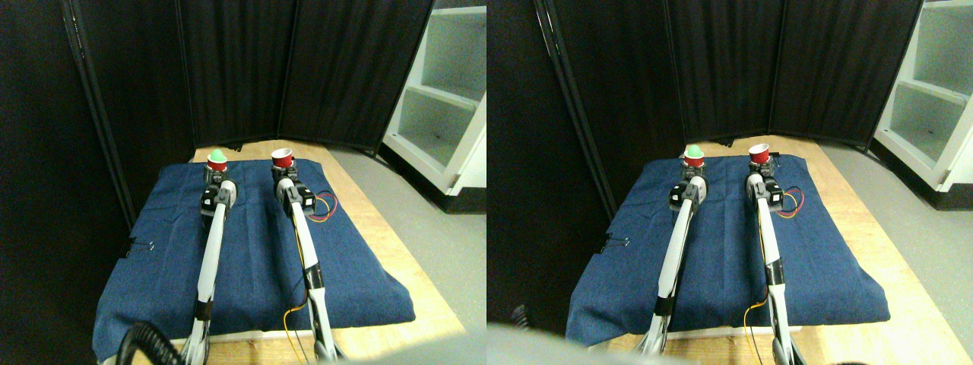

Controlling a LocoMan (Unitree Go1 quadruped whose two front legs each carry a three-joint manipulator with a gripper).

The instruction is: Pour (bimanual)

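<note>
Two small red cups stand at the far end of a blue cloth (251, 258). The left cup (217, 163) carries a green ball on top. The right cup (283, 159) shows a pale open rim, and I cannot see into it. My left gripper (216, 176) sits right at the base of the left cup, at the end of its pale limb. My right gripper (285, 173) sits just under the right cup. Both grippers are small and dark, and the cups hide their tips.
The blue cloth covers a wooden tabletop (395, 251). Black curtain panels (251, 68) stand close behind the cups. A white shelf unit (445, 99) stands at the right. Red and yellow wires (323, 207) loop beside the right limb. A binder clip (141, 246) holds the cloth's left edge.
</note>
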